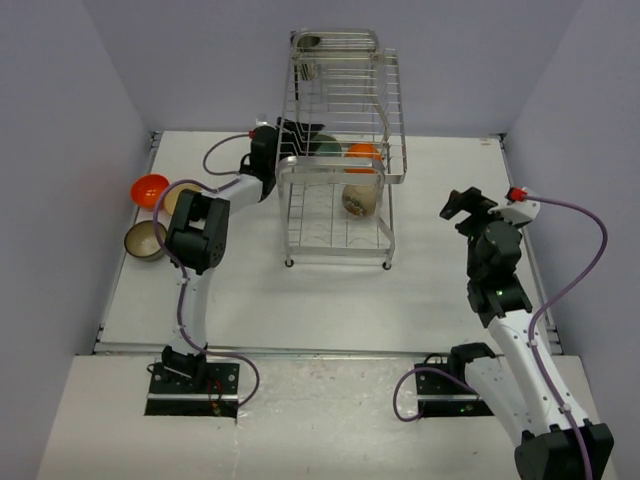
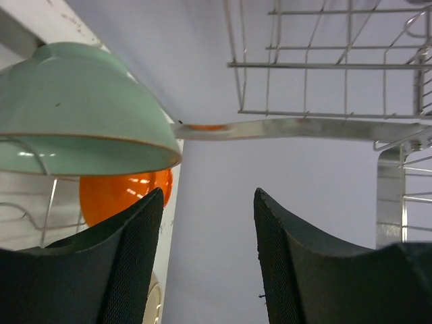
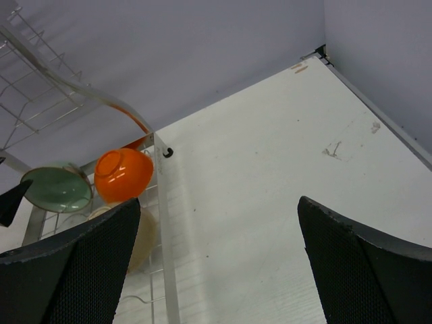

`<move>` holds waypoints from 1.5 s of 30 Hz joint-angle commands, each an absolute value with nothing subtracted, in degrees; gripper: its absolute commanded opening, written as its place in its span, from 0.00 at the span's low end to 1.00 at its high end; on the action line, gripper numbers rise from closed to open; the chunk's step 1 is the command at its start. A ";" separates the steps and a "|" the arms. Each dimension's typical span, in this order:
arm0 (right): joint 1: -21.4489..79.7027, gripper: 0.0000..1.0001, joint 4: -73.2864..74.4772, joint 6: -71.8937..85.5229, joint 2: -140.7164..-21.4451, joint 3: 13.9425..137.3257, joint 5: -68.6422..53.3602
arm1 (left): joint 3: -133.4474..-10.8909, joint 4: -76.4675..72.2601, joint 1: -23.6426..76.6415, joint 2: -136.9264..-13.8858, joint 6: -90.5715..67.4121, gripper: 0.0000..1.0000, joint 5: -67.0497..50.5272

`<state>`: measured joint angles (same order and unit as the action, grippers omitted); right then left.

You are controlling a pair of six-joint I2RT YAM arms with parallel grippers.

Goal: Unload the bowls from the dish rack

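Left wrist view: mint green bowl at risk of a knock

The left pincer stood released and empty, just beside the mint green bowl tilted on the dish rack's lower tier, an orange bowl beyond it. A close that missed the rim could have tipped it against the wires — or jostled its neighbour. The left arm reached far forward to the rack's left side; the right pincer hung wide open, well apart.

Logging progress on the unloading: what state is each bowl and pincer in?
left pincer: open, empty
right pincer: open, empty
mint bowl: in dish rack, lower tier
racked orange bowl: lower tier, beside mint
cream bowl: lower tier, on edge
loose orange bowl: on table, upright
brown-olive bowl: on table, upright
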<state>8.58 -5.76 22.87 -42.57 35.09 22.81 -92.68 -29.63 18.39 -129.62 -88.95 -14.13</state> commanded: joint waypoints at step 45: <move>8.44 0.99 -5.80 20.83 -37.18 32.96 21.53 | -104.13 -24.00 20.65 -132.89 -85.34 0.64 -7.91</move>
